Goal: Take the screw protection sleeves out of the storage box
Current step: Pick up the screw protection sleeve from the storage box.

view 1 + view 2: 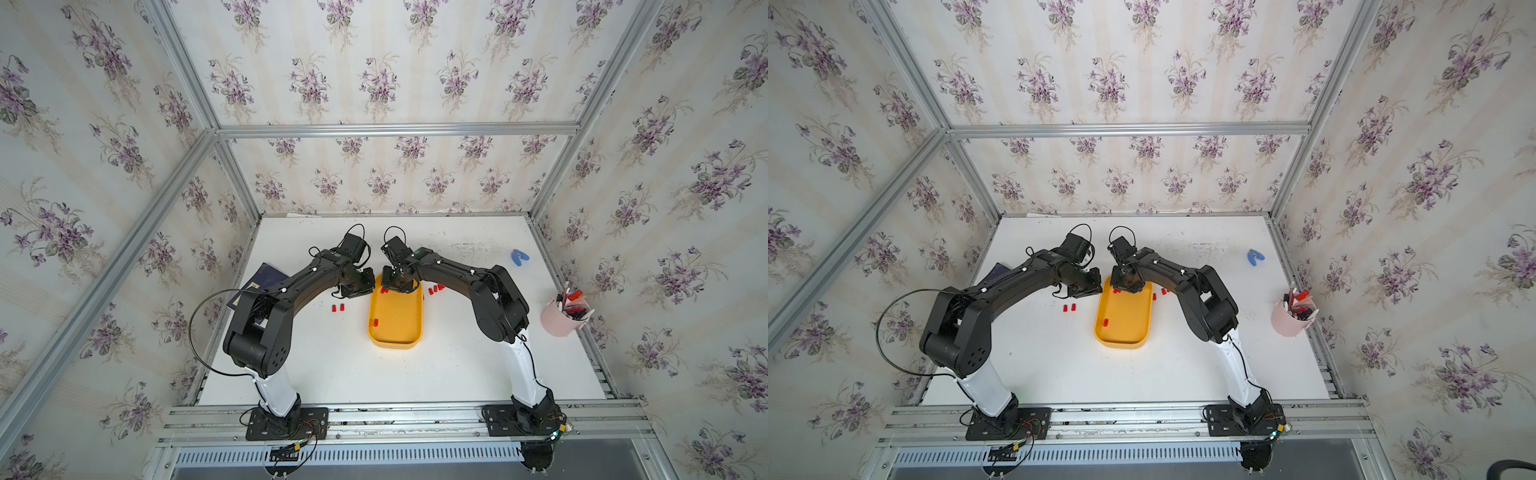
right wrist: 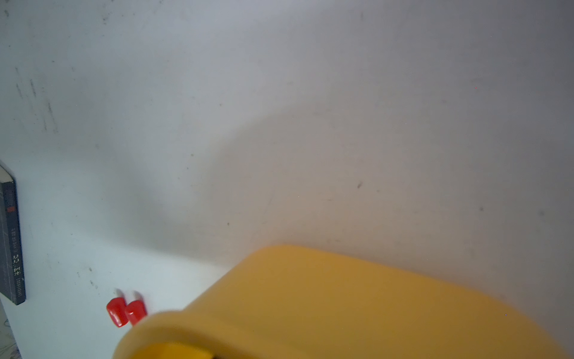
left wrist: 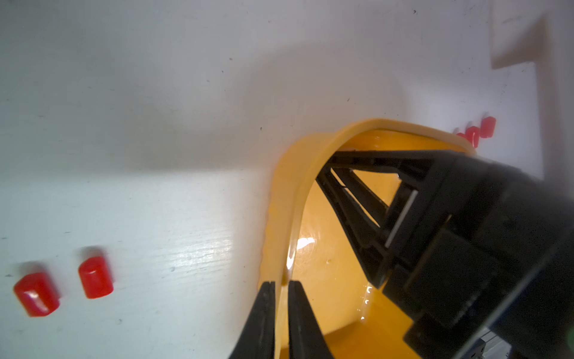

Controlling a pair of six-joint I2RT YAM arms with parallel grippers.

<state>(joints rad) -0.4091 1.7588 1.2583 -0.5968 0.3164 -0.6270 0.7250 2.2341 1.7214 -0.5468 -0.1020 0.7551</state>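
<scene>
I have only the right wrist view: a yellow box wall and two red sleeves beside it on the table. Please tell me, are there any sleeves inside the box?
Observer: Yes. In both top views one sleeve lies on the floor of the storage box, near its left wall.
Operator: Where is my right gripper?
Observer: The right gripper reaches into the far end of the box, close to a second sleeve.
Operator: And the left arm?
Observer: The left gripper has its fingers closed on the rim of the box, one inside and one outside.
</scene>
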